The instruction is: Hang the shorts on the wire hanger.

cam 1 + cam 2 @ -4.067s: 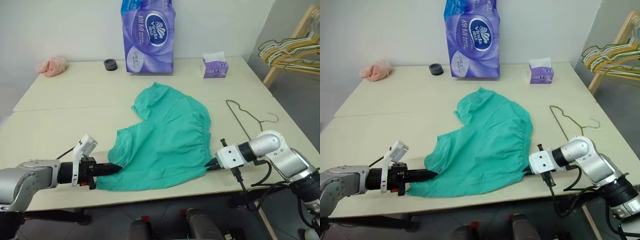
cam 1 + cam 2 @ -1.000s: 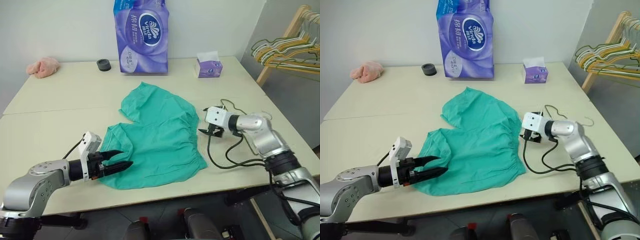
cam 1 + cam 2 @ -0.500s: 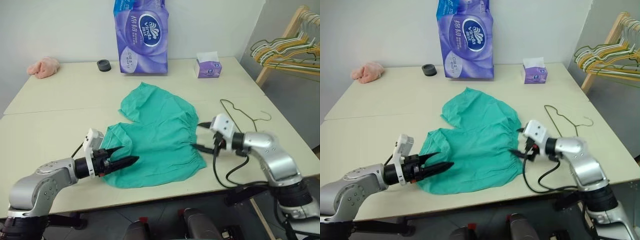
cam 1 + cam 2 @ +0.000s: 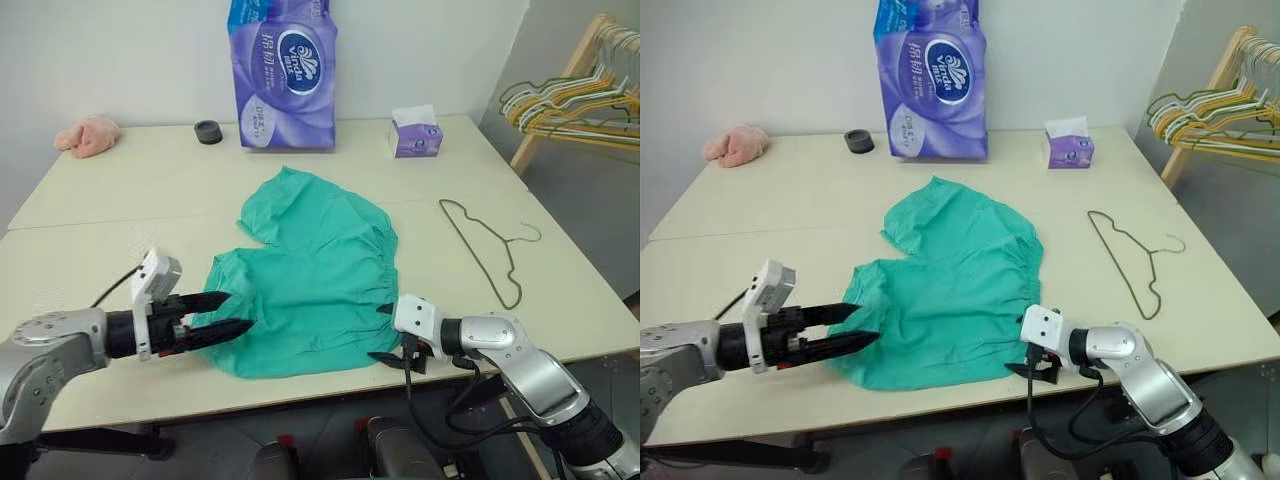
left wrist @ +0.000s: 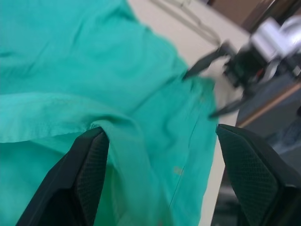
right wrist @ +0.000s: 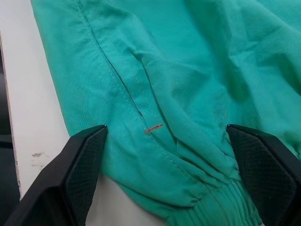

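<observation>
The teal-green shorts (image 4: 310, 280) lie flat in the middle of the cream table (image 4: 100, 230), waistband toward the right. The thin olive wire hanger (image 4: 490, 250) rests on the table to their right, apart from them. My left gripper (image 4: 238, 311) is open at the near-left leg of the shorts, and a fold of fabric (image 5: 122, 136) lies between its fingers (image 5: 89, 174). My right gripper (image 4: 380, 333) is open at the shorts' near-right corner by the waistband, with the seamed cloth (image 6: 188, 70) spread between its fingers (image 6: 84, 174).
A tall purple tissue pack (image 4: 283, 70), a small tissue box (image 4: 415, 133) and a black ring (image 4: 208, 131) stand along the far edge. A pink cloth lump (image 4: 88, 135) lies far left. A wooden rack with bunched hangers (image 4: 570, 100) stands beyond the table's right end.
My right gripper has drawn back and down from beside the hanger to the shorts' near-right corner. My left gripper has pulled a little to the left. The shorts and hanger have stayed put.
</observation>
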Robot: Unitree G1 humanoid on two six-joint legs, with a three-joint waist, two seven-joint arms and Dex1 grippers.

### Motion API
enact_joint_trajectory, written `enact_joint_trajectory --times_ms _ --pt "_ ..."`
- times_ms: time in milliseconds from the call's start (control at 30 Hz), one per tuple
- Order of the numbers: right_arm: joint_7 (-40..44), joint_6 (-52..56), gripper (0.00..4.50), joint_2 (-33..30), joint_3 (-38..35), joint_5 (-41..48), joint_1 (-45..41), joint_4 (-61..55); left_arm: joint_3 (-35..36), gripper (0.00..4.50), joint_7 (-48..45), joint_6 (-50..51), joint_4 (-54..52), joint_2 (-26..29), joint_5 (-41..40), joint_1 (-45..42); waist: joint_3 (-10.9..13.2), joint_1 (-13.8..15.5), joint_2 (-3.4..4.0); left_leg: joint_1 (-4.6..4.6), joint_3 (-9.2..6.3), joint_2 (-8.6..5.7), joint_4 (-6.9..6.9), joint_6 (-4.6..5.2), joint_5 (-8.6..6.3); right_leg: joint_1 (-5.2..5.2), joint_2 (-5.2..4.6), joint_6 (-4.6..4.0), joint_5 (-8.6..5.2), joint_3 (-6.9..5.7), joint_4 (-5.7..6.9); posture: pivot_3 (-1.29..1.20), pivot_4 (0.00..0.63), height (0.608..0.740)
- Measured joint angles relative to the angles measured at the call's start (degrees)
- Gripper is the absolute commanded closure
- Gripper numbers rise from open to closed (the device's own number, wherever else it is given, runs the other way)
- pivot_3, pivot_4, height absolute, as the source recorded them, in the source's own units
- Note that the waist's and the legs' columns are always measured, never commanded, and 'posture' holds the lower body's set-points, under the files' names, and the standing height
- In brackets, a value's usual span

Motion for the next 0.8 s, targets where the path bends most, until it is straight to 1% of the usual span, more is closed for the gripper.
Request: enact_joint_trajectory --times_ms 67,133,200,333,367,467,500,533,600,633,733,800 --pt "-0.08 -0.14 0.17 -0.04 0.00 -0.12 -0.06 0.19 -1.30 0.72 -3.08 -7.39 5.91 5.28 7.27 1.47 0.00 0.10 -0.01 0.11 0.01 0.01 -0.01 0.00 0.00 0.05 0.01 -0.04 -0.01 -0.01 0.01 -0.13 0.093 0.740" --pt "-0.09 -0.22 0.17 -0.01 -0.01 -0.20 -0.18 0.44 -1.39 0.72 -4.69 -13.01 14.92 8.66 13.03 -0.25 -0.01 0.21 -0.01 0.15 0.00 0.02 0.00 0.00 0.00 0.07 0.04 -0.05 0.00 -0.03 0.03 -0.13 0.092 0.740" --pt "-0.08 -0.25 0.17 -0.01 -0.02 -0.28 -0.26 0.60 -1.26 0.72 -6.02 -16.88 19.66 9.85 16.03 -2.56 -0.04 0.36 -0.06 0.15 0.01 0.03 0.00 0.00 0.00 0.12 -0.01 -0.04 0.00 -0.04 0.01 -0.13 0.092 0.740" --pt "-0.07 -0.63 0.17 0.21 0.02 -0.31 -0.54 1.01 -1.77 0.72 -7.97 -19.71 23.84 9.41 17.09 -8.87 -0.13 0.34 -0.23 0.00 0.05 0.07 0.01 0.01 0.00 0.06 -0.12 0.02 0.03 -0.04 -0.04 -0.13 0.094 0.740" --pt "-0.05 -0.97 0.17 0.29 -0.08 -0.20 -0.50 1.03 -1.70 0.72 -7.85 -19.33 24.89 8.78 16.55 -11.44 -0.16 0.36 -0.27 -0.06 0.04 0.06 0.01 0.01 0.00 0.02 -0.12 0.02 0.03 -0.05 -0.04 -0.14 0.095 0.740" --pt "0.19 -3.25 0.17 3.32 -1.99 2.71 -0.78 0.67 1.45 0.72 -2.92 -14.51 27.08 1.47 10.38 -23.72 -0.17 0.72 -0.29 -0.31 -0.07 0.02 0.14 0.01 0.00 -0.10 -0.02 0.06 0.06 -0.14 -0.02 -0.14 0.095 0.740" --pt "0.53 -3.98 0.17 4.32 -3.12 4.79 -0.92 -0.45 3.07 0.72 -0.56 -12.22 26.50 -1.87 7.22 -27.17 -0.17 0.79 -0.28 -0.32 -0.08 0.04 0.15 0.01 0.00 -0.10 -0.02 0.07 0.07 -0.12 -0.01 -0.14 0.095 0.740" --pt "0.79 -4.60 0.17 4.60 -3.92 6.13 -1.29 -1.54 3.71 0.72 0.91 -10.48 25.28 -3.62 5.04 -28.18 -0.17 0.73 -0.28 -0.31 -0.06 0.05 0.14 0.01 -0.01 -0.09 -0.05 0.07 0.08 -0.07 -0.01 -0.14 0.095 0.740" --pt "1.62 -4.70 0.17 4.21 -6.69 8.76 -1.34 -2.93 3.77 0.72 3.01 -6.76 22.11 -7.44 2.02 -27.56 -0.18 0.22 -0.27 -0.29 -0.03 0.08 0.11 0.02 -0.01 -0.08 -0.21 0.04 0.12 0.00 0.00 -0.15 0.096 0.740" --pt "1.90 -4.33 0.17 3.83 -7.89 9.91 -1.26 -3.11 3.11 0.72 3.35 -5.77 20.48 -8.58 1.69 -26.08 -0.18 -0.07 -0.27 -0.29 0.01 0.08 0.11 0.02 -0.02 -0.09 -0.21 -0.12 0.23 0.06 -0.02 -0.15 0.095 0.740" --pt "1.79 -1.68 0.17 2.98 -11.90 13.99 -0.83 -3.60 -1.30 0.72 3.75 -4.31 15.98 -11.12 1.95 -20.90 -0.17 -0.21 -0.28 -0.30 -0.04 0.10 0.06 0.02 -0.03 -0.11 -0.24 -0.13 0.23 0.05 -0.05 -0.17 0.098 0.740" --pt "0.01 0.73 0.17 3.27 -16.39 16.38 -1.07 -3.30 -4.22 0.72 4.39 -2.99 13.18 -13.35 2.11 -18.61 -0.17 0.05 -0.27 -0.31 -0.08 0.08 0.06 0.02 -0.03 -0.10 -0.24 -0.14 0.23 0.00 -0.04 -0.18 0.100 0.740"
